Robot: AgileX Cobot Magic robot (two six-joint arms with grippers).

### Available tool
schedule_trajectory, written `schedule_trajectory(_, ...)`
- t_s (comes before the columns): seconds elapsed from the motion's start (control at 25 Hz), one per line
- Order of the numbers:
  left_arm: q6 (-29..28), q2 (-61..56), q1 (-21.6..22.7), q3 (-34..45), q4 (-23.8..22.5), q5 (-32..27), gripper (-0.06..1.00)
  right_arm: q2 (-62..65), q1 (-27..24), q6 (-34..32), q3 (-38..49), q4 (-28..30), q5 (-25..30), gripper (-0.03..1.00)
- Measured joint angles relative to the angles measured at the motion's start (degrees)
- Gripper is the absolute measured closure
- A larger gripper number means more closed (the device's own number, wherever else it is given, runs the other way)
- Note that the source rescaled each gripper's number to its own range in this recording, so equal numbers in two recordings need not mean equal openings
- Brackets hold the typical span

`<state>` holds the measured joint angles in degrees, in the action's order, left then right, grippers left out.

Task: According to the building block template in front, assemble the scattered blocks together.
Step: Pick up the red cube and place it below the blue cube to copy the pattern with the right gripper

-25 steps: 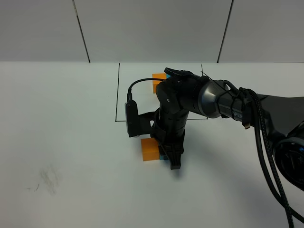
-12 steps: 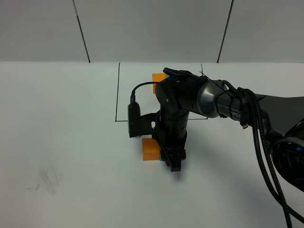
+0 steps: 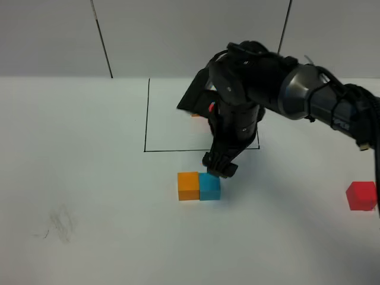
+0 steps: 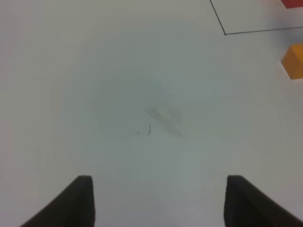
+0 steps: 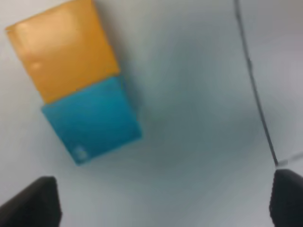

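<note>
The right arm's fingers [image 3: 220, 168] hang released, wide and empty, just above the small matte teal-blue cube [image 3: 209, 186], which touches the matte orange cube [image 3: 188, 186] on the white bench [image 3: 89, 196] just outside the thin black-line rectangle [image 3: 146, 119]. The matte red cube [image 3: 361, 196] lies well apart to the right; the left arm's fingers [image 4: 81, 201] stand parted, holding nothing

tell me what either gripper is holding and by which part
Nothing is held. The right gripper stands open, clear of the small matte teal-blue cube; the left gripper is open over the white table.
</note>
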<state>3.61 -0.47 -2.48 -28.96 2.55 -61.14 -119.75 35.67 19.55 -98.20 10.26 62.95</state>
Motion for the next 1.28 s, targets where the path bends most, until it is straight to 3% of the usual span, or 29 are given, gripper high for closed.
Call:
schedule_trajectory(0.2,0.0,0.0,0.0,0.0,0.0,0.0,0.61,5.3,-3.5,-18.0,3.1,4.0,3.4,0.13)
schedule_trajectory(0.4,0.0,0.0,0.0,0.0,0.0,0.0,0.61,14.2,-8.0,-25.7,14.0,4.5,-2.8,0.15)
schedule_trajectory(0.8,0.0,0.0,0.0,0.0,0.0,0.0,0.61,26.3,-21.7,-32.6,36.0,4.8,-14.9,0.17)
schedule_trajectory(1.08,0.0,0.0,0.0,0.0,0.0,0.0,0.61,26.3,-26.6,-31.0,41.3,5.0,-22.3,0.17)
schedule_trajectory(1.28,0.0,0.0,0.0,0.0,0.0,0.0,0.61,26.3,-28.1,-30.7,41.7,4.9,-23.6,0.17)
